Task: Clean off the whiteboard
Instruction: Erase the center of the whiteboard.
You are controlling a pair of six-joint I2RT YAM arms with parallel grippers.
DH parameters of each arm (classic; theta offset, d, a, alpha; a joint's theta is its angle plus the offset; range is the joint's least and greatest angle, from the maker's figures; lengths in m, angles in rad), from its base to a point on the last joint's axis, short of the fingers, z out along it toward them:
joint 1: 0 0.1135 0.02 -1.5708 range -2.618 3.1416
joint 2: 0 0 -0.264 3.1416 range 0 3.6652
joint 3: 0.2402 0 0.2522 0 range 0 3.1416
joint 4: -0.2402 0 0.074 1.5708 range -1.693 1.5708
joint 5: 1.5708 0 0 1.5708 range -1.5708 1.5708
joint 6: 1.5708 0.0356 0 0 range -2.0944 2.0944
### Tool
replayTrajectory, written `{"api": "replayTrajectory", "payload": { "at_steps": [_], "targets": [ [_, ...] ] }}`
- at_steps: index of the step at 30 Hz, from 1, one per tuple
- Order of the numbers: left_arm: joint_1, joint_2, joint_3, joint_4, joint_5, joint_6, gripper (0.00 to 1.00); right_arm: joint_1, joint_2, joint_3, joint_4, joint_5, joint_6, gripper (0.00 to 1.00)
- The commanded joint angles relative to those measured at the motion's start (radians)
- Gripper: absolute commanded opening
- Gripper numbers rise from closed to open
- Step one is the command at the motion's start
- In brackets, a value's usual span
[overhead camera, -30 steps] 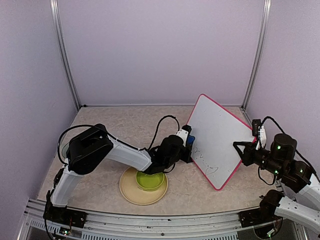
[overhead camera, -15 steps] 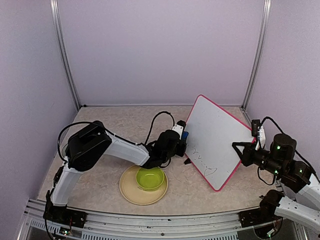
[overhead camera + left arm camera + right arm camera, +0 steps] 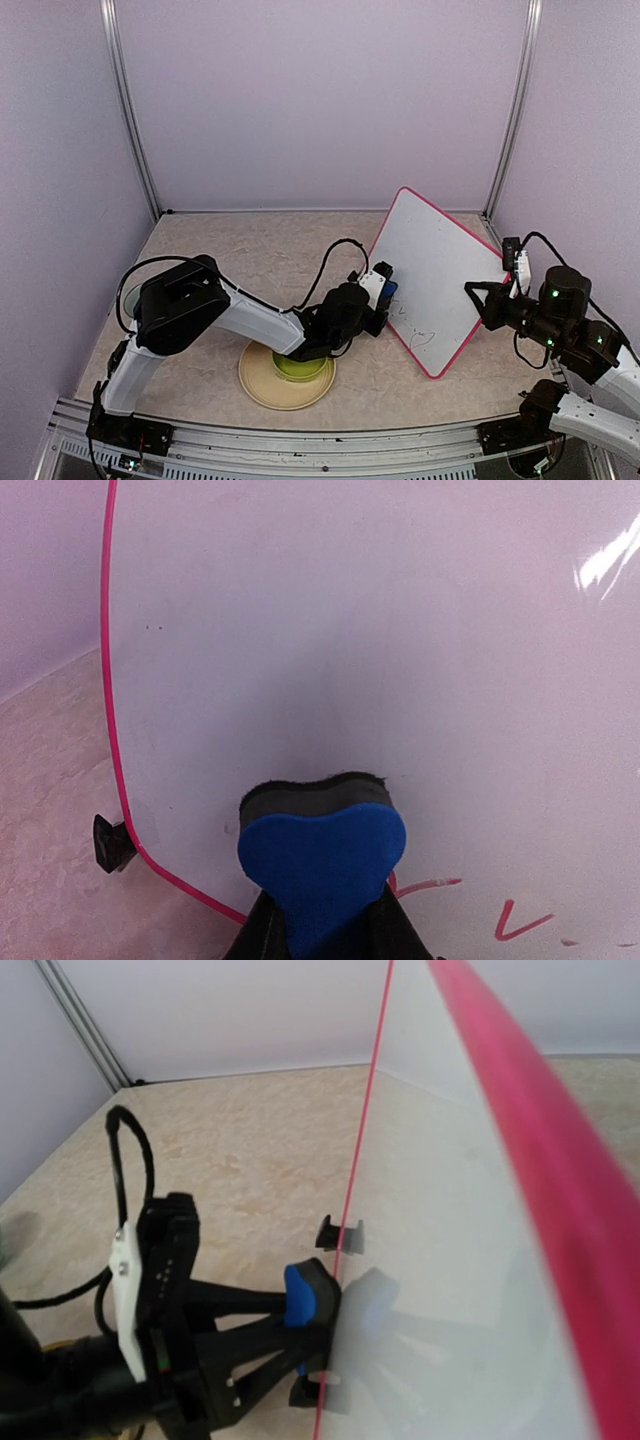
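Note:
The whiteboard (image 3: 432, 262), white with a pink-red frame, stands tilted on one corner at the right. My right gripper (image 3: 487, 303) is shut on its right edge. Pen marks (image 3: 417, 328) remain near its lower corner. My left gripper (image 3: 381, 300) is shut on a blue heart-shaped eraser (image 3: 387, 291) and presses its dark felt against the board's lower left part. In the left wrist view the eraser (image 3: 321, 857) sits on the board (image 3: 350, 630), with red marks (image 3: 520, 920) just to its right. The right wrist view shows the frame (image 3: 530, 1160) edge-on and the eraser (image 3: 303, 1301) against the board.
A tan plate (image 3: 259, 380) with a green bowl (image 3: 300, 364) lies under my left forearm. The board's black foot (image 3: 112, 842) sticks out at its lower left edge and also shows in the right wrist view (image 3: 338, 1235). Lilac walls enclose the table.
My left gripper with the eraser went up toward the board's left edge, then slid down and right across the board toward the marks. The right arm and the board hardly moved.

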Motion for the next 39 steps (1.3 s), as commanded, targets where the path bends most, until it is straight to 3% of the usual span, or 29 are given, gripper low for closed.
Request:
{"api": "replayTrajectory", "payload": {
  "at_steps": [1, 6, 24, 39],
  "targets": [
    [-0.027, -0.007, -0.009, 0.023, 0.034, 0.041, 0.0, 0.003, 0.009, 0.031, 0.11, -0.081, -0.009, 0.0],
    [0.03, 0.003, 0.047, -0.028, -0.045, 0.018, 0.0, 0.003, 0.01, 0.028, 0.111, -0.081, -0.009, 0.0],
    [0.129, -0.009, 0.08, -0.015, 0.085, -0.1, 0.0, 0.003, -0.01, 0.006, 0.106, -0.079, -0.005, 0.0],
    [0.118, -0.023, -0.049, 0.038, 0.15, -0.163, 0.0, 0.003, -0.009, 0.006, 0.107, -0.085, -0.004, 0.0]
  ]
}}
